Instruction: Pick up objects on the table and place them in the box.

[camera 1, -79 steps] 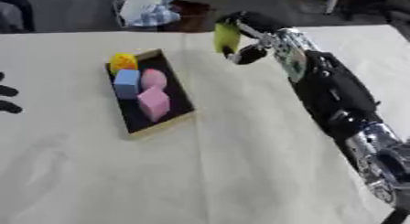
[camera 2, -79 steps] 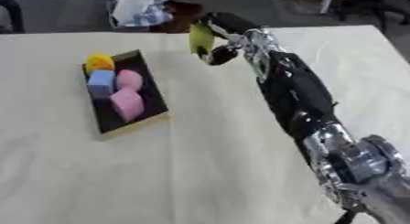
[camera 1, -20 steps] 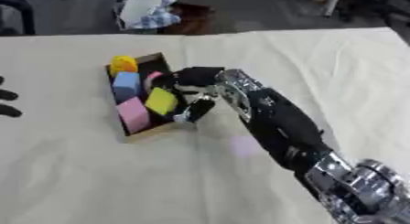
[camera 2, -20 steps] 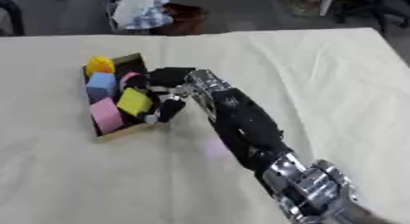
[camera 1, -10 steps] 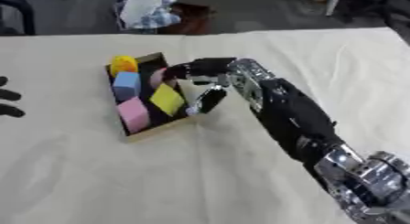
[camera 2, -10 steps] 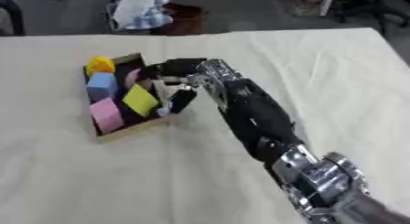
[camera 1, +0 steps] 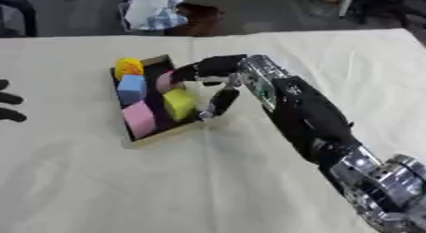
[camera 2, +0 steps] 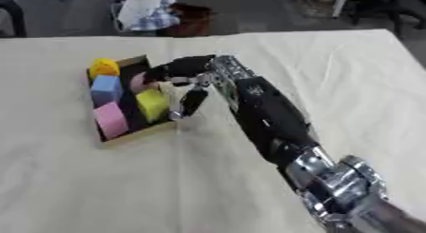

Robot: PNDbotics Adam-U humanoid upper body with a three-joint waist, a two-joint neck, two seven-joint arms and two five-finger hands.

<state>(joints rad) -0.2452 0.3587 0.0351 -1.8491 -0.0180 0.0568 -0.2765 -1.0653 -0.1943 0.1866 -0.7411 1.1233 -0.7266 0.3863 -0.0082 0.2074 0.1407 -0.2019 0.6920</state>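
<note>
Box (camera 1: pixel 146 138) of dark tray shape sits on my cream-covered bench (camera 1: pixel 100 189), left of centre, and holds a pink block (camera 1: pixel 139 118), a blue block (camera 1: pixel 131 88), a yellow-green block (camera 1: pixel 178 103), a rounder pink piece (camera 1: pixel 164 81) and a yellow piece (camera 1: pixel 128 65) at its far end. My right hand (camera 1: pixel 213 77) hangs over the box's right side, released, fingers spread and holding nothing, one finger reaching down just beside the yellow-green block. My left hand (camera 1: pixel 8 106) shows only as dark fingertips at the left edge, and I cannot tell its state.
</note>
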